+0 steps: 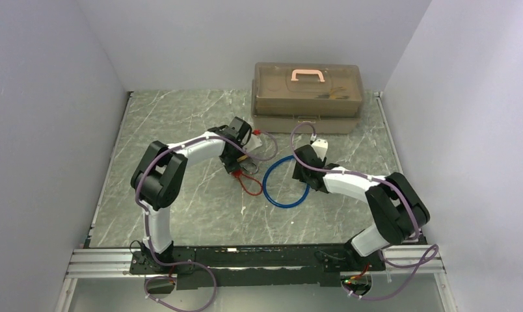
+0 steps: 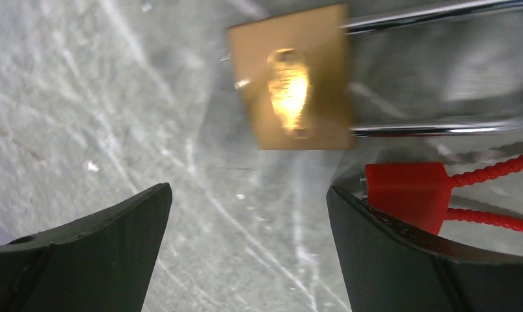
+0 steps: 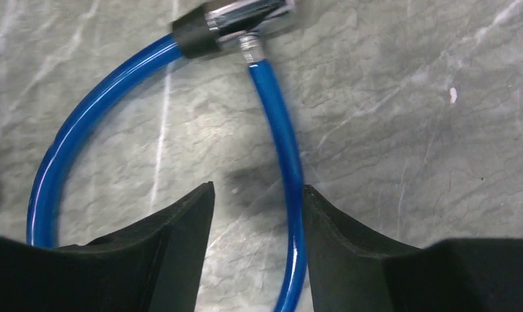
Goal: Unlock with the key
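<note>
Because the left arm hangs low over the brass padlock [image 2: 291, 84], its wrist camera looks almost straight down on it. The left gripper [image 2: 246, 195] has its fingers [image 2: 103, 253] spread wide, with only bare bench [image 2: 83, 97] between them. I judge this a lining-up pose, since the lock sits just ahead of the gap and not inside it. The padlock lies flat on the bench left of centre, well in front of the brown toolbox [image 1: 308, 97] at the back wall. Its chrome shackle [image 2: 441, 127] points off to one side. Close against one finger is a red plastic tag [image 2: 407, 190] on a red beaded cord [image 2: 499, 167].

The right gripper [image 3: 257, 188] is over the blue cable lock [image 3: 276, 117] near the middle of the bench. Its fingers stand partly apart, and a run of the cable passes through the gap, lying along one finger and not pinched (bench shows on its other side). That may be a way to steady or shift the cable, though I cannot be sure. The cable's ends meet in a black-and-chrome head [image 3: 236, 23].

The padlock's body is a squarish block of yellow brass with a bright oval patch in the middle. The patch is too blurred to say whether it is a keyway, a stamp or glare. Both legs of the shackle reach the body. I cannot make out a key in any view, so the unlocking seems not yet begun.
</note>
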`<action>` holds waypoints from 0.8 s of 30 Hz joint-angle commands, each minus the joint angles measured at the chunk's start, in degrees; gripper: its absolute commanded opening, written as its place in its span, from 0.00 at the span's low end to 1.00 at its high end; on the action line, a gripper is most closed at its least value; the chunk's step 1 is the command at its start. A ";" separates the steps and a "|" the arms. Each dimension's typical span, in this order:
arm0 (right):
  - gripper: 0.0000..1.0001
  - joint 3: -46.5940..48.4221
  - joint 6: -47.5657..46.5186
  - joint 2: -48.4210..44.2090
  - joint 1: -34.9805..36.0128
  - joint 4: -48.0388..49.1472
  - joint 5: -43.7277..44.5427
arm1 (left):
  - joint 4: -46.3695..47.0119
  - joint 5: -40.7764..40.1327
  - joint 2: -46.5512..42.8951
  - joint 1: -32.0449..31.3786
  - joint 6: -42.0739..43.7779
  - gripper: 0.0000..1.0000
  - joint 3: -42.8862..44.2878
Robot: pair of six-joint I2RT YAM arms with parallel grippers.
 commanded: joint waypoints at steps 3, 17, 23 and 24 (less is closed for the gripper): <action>0.43 2.52 3.13 5.19 -2.04 2.26 2.61 | -2.84 12.46 -1.15 -4.13 0.76 0.96 -3.83; 0.24 7.43 9.71 8.43 -8.35 -3.08 10.77 | -9.12 21.05 -7.49 -2.43 2.64 0.96 -0.62; 0.44 2.01 10.83 0.75 -8.23 -2.11 8.36 | -9.38 19.13 -11.02 2.74 4.05 0.98 0.66; 0.50 1.17 10.91 -1.04 -8.20 -1.95 8.03 | -8.32 16.97 -10.19 3.60 4.02 0.98 1.27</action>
